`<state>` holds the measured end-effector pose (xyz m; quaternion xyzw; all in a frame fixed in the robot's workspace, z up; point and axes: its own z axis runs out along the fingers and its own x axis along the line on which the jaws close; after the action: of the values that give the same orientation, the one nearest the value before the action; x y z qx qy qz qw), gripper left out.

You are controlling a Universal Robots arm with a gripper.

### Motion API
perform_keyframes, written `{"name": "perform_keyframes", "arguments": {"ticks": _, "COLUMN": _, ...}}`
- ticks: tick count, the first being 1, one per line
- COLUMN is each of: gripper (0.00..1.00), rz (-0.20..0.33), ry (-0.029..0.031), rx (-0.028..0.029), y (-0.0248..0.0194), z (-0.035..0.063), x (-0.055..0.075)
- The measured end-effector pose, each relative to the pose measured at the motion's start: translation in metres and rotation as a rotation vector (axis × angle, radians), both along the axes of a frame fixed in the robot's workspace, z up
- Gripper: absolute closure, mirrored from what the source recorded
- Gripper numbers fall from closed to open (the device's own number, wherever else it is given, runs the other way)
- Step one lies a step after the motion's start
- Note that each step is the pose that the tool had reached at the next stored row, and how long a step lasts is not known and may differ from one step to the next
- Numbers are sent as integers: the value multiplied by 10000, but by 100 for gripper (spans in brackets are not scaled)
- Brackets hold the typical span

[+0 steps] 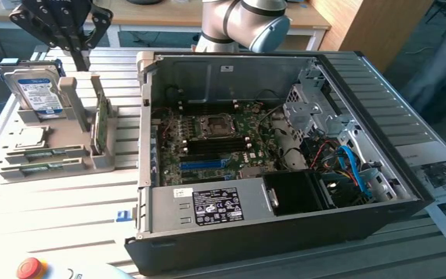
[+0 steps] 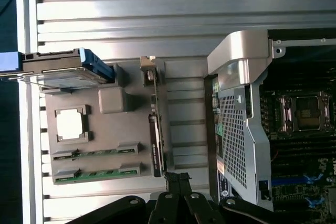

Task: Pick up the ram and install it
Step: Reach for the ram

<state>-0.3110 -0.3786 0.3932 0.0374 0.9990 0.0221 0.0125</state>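
Near the tabletop's edge on the exterior view's left, a grey fixture [image 1: 103, 161] carries a hard drive [image 1: 35, 90] standing on edge, a processor [image 1: 25, 138] lying flat, and the ram [image 1: 45, 154]. The ram is one of two slim green sticks standing on edge in shallow slots, and the second stick [image 1: 41, 168] sits just beside it toward the near edge. A taller green card [image 1: 99, 119] stands upright at the fixture's side facing the computer case [image 1: 207, 232]. The gripper [image 1: 81, 63] hangs above the fixture's case-facing side with its fingers pressed together and nothing between them. In the wrist view its tips [image 2: 178, 178] sit close to one end of that upright card, and the ram [image 2: 97, 153] lies apart from them. The closed fingers look like the main hazard. Brought down as they are, they could knock the card or the fixture's post instead of straddling a stick. The ram also looks hard to take, since it sits low with only its thin upper part to catch, and a shallow or off-centre hold could let it tilt or slip. Further right, the open case holds the motherboard [image 1: 215, 145] behind tall metal walls. A tilted stick could catch on a wall, meet its slot askew and jam, or snag the loose cables [image 1: 347, 163] at the case's right end. Papers [image 1: 440, 174] lie by the tabletop's right edge.
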Motion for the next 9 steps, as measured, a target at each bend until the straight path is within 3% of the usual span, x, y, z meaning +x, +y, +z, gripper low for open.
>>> {"name": "perform_keyframes", "arguments": {"ticks": 9, "gripper": 90, "rz": 0, "ry": 0, "rx": 0, "y": 16, "z": 0, "x": -167}}
